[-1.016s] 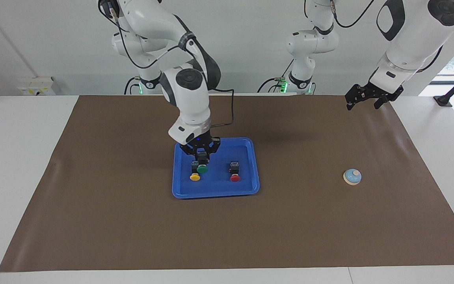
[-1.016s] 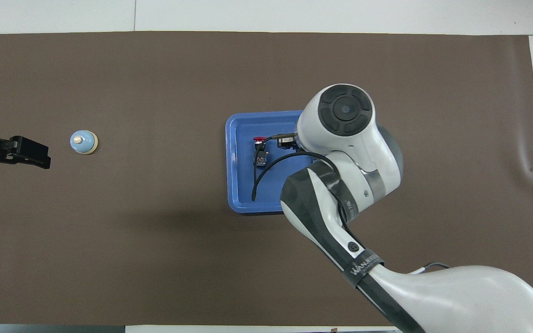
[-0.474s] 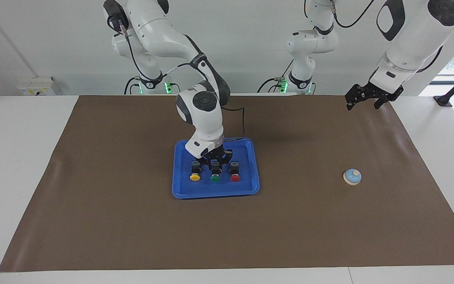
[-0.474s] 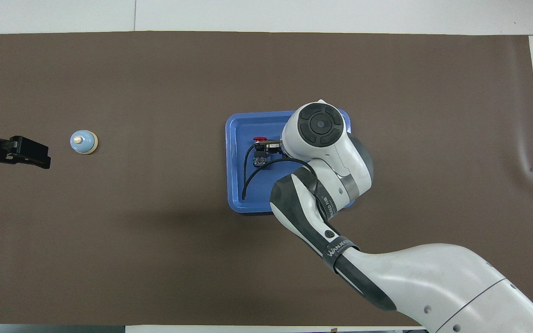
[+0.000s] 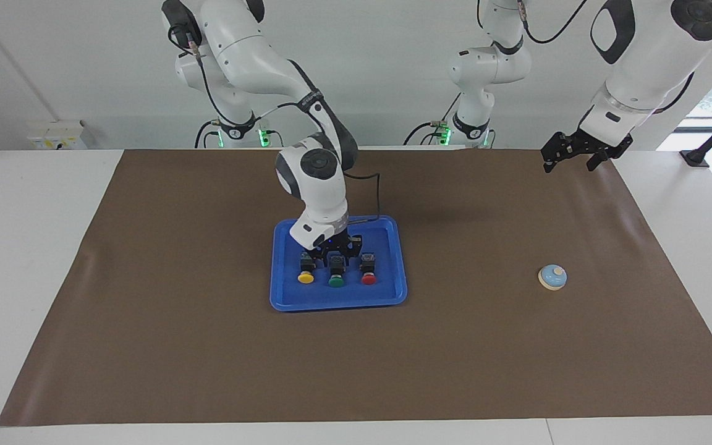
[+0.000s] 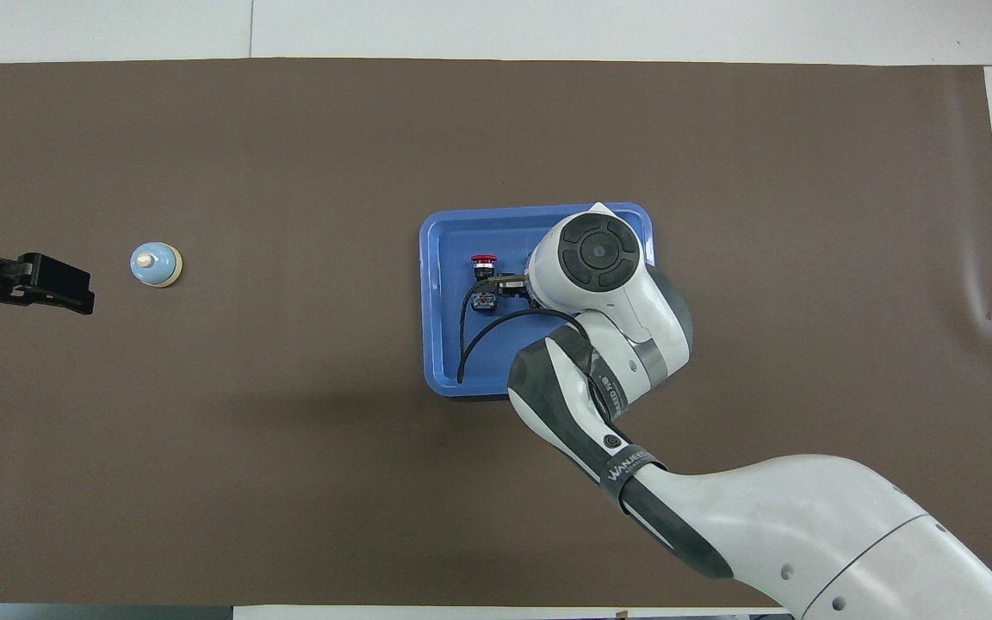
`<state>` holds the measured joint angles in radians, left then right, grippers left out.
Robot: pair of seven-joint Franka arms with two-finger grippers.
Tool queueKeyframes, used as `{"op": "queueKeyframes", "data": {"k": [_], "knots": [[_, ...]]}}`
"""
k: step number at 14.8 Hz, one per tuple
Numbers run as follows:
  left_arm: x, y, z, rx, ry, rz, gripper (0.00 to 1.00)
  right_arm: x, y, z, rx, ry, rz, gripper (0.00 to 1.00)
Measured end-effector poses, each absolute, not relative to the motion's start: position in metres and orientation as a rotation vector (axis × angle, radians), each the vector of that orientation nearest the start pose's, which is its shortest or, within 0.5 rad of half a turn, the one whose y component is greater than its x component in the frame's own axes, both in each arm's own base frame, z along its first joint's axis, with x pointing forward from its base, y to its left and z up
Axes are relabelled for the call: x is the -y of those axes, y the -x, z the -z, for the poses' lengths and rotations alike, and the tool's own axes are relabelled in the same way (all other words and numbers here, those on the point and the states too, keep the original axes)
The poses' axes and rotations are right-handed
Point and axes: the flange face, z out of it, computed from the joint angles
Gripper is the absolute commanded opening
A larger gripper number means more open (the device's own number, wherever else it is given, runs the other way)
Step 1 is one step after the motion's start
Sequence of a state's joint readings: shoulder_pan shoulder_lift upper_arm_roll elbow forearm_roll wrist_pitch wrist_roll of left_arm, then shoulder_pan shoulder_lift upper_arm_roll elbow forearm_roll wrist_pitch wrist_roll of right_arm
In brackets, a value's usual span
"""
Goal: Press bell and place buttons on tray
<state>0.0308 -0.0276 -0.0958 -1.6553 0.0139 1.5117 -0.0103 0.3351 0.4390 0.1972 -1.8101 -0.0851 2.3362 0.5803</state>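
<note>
Green button (image 5: 335,280) sits in the tray (image 5: 387,296), between yellow (image 5: 305,277) and red (image 5: 368,279), caps pointing away from the robots. Right tool (image 5: 336,254) is low over green's body; can't tell if it has let go. Risk: lifting while half-clamped would drag or tip green into its close neighbours. Bell (image 5: 552,277) stands on the counter toward the left arm's end; left tool (image 5: 569,152), wide, waits.
</note>
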Motion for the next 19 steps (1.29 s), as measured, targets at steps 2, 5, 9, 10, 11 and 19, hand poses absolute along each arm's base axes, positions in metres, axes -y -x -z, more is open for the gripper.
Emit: {"op": "queueKeyframes", "data": {"k": [2, 5, 9, 10, 11, 19], "knots": [[0.034, -0.536, -0.595, -0.085, 3.114, -0.180, 1.00, -0.322, -0.573, -0.325, -0.026, 3.071, 0.126, 1.00], [0.034, -0.536, -0.595, -0.085, 3.114, -0.180, 1.00, -0.301, -0.580, -0.371, -0.058, 3.113, 0.085, 1.00], [0.034, -0.536, -0.595, -0.085, 3.114, -0.180, 1.00, -0.217, -0.582, -0.452, -0.010, 3.184, -0.003, 1.00], [0.034, -0.536, -0.595, -0.085, 3.114, -0.180, 1.00, -0.191, -0.582, -0.468, -0.020, 3.194, -0.019, 1.00], [0.034, -0.536, -0.595, -0.085, 3.114, -0.180, 1.00, -0.164, -0.582, -0.483, -0.010, 3.201, -0.030, 1.00], [0.034, -0.536, -0.595, -0.085, 3.114, -0.180, 1.00, -0.036, -0.533, -0.597, 0.136, 3.180, -0.011, 1.00]]}}
